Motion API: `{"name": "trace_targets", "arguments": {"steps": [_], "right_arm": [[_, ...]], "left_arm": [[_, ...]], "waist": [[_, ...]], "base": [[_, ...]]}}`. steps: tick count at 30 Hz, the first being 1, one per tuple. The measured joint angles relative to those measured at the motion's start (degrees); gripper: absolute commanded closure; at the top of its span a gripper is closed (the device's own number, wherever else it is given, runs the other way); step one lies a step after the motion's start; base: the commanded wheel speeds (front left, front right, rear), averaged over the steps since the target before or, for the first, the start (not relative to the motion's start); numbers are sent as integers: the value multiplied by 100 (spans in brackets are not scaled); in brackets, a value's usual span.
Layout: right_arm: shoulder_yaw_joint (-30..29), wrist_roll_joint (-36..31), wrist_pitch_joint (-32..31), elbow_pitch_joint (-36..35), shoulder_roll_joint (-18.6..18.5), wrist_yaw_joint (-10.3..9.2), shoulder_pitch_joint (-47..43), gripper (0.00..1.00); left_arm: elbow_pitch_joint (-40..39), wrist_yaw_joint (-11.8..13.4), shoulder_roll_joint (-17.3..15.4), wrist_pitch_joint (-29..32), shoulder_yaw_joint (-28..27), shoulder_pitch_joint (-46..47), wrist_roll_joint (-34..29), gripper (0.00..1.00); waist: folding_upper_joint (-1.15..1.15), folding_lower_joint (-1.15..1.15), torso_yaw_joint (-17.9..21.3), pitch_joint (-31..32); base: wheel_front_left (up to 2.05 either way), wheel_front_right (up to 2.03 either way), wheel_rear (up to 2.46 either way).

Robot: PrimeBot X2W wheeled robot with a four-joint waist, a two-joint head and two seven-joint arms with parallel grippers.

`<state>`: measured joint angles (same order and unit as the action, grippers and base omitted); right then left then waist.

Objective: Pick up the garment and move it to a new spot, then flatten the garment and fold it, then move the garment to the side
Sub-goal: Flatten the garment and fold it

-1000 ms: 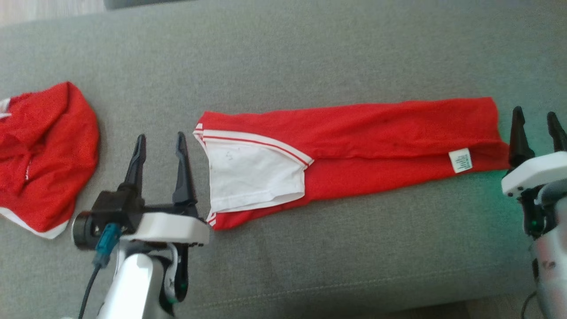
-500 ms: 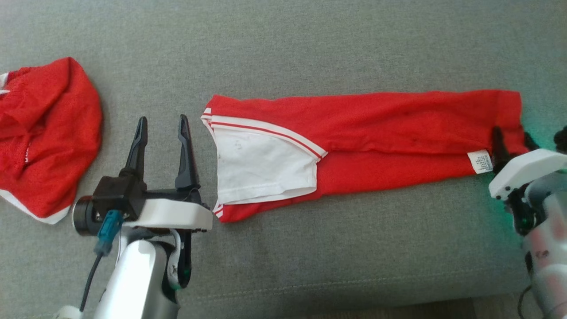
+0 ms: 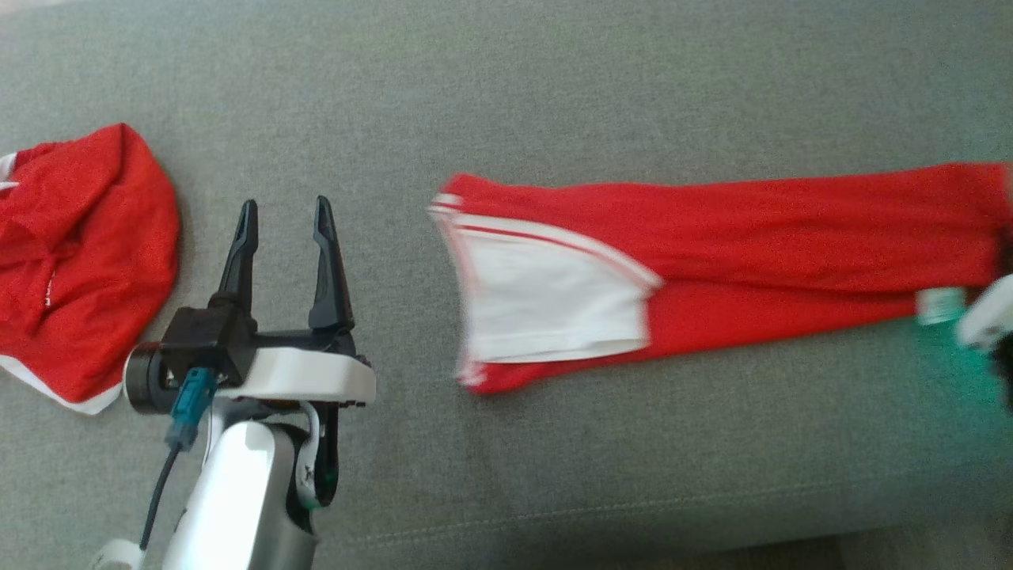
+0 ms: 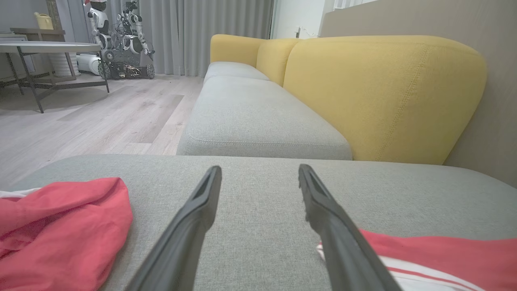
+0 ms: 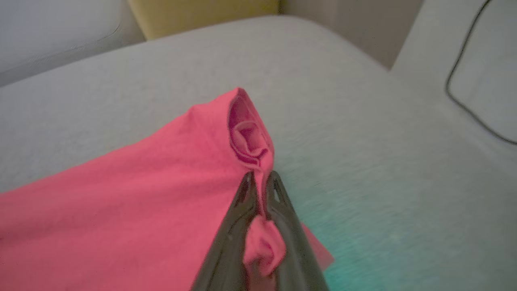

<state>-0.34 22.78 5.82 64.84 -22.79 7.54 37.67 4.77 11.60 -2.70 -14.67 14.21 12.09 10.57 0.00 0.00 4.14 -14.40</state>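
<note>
The garment (image 3: 736, 253) is a long red strip folded lengthwise, with a white panel (image 3: 546, 301) at its left end. It lies across the grey sofa seat (image 3: 554, 103). My right gripper (image 5: 260, 180) is shut on the garment's right end (image 5: 250, 137), and red cloth bunches between its fingers. Its white housing (image 3: 985, 317) sits at the right edge of the head view. My left gripper (image 3: 281, 214) stands open over bare cushion, left of the white panel and touching nothing. Its right finger (image 4: 323, 210) is close to the garment's striped edge (image 4: 436, 258).
A second red garment (image 3: 79, 253) lies crumpled at the far left, also seen in the left wrist view as a red heap (image 4: 60, 226). Behind are a yellow backrest (image 4: 383, 93), more grey cushions (image 4: 258, 117), wooden floor and a table (image 4: 48, 48). A black cable (image 5: 464, 85) runs at the right.
My right gripper has closed on the garment's right end, and the garment has slid to the right, away from my left gripper. The left gripper stays open in place.
</note>
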Motion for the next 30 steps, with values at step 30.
{"name": "trace_targets", "arguments": {"steps": [30], "right_arm": [[1102,211,-229,-1389,1686,0,371,100]], "left_arm": [[-25,51,-1,-1,-156,-533,332,0]], "waist": [[0,0,267,975]], "base": [[0,0,0]]}}
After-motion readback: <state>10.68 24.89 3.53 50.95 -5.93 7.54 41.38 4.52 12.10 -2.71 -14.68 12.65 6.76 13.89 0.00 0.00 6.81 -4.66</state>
